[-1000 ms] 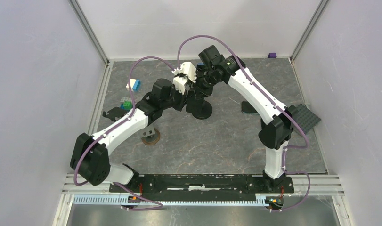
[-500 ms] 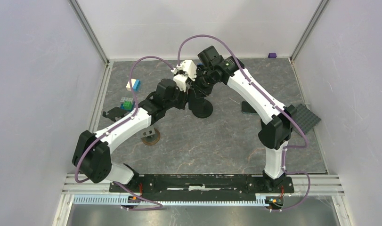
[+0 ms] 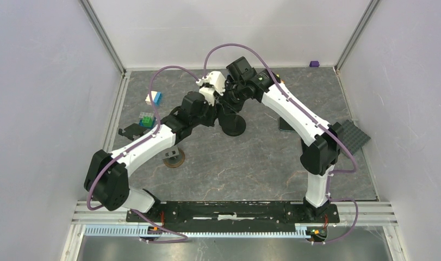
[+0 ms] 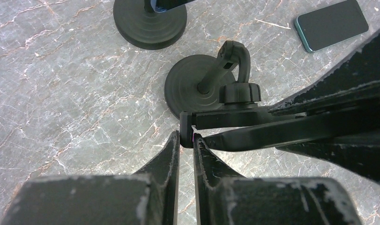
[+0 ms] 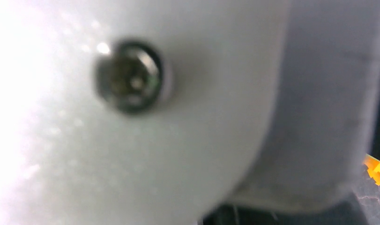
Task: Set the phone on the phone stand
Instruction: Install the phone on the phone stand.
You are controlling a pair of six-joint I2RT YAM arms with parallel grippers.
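The left tool (image 4: pixel 187 143) pinches the top of the black round-foot phone stand (image 4: pixel 192 89). The dark flat phone (image 4: pixel 331 24) lies on the grey stone counter (image 4: pixel 61 93). I cannot tell if the right tool (image 3: pixel 233 95) is clenched

Matt black plastic stand (image 4: pixel 197 86) on marbled table (image 4: pixel 61 93) (phone (image 4: pixel 332 24) glossy)

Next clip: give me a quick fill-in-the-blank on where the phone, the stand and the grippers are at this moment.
1. The phone lies flat on the ____, not on a stand.
2. The left gripper is ____ on the plate edge of the phone stand.
3. The right wrist view is mostly filled by a blurred white housing with one ____.
4. The small block in the far right corner is ____.
Missing: table; shut; screw; purple.
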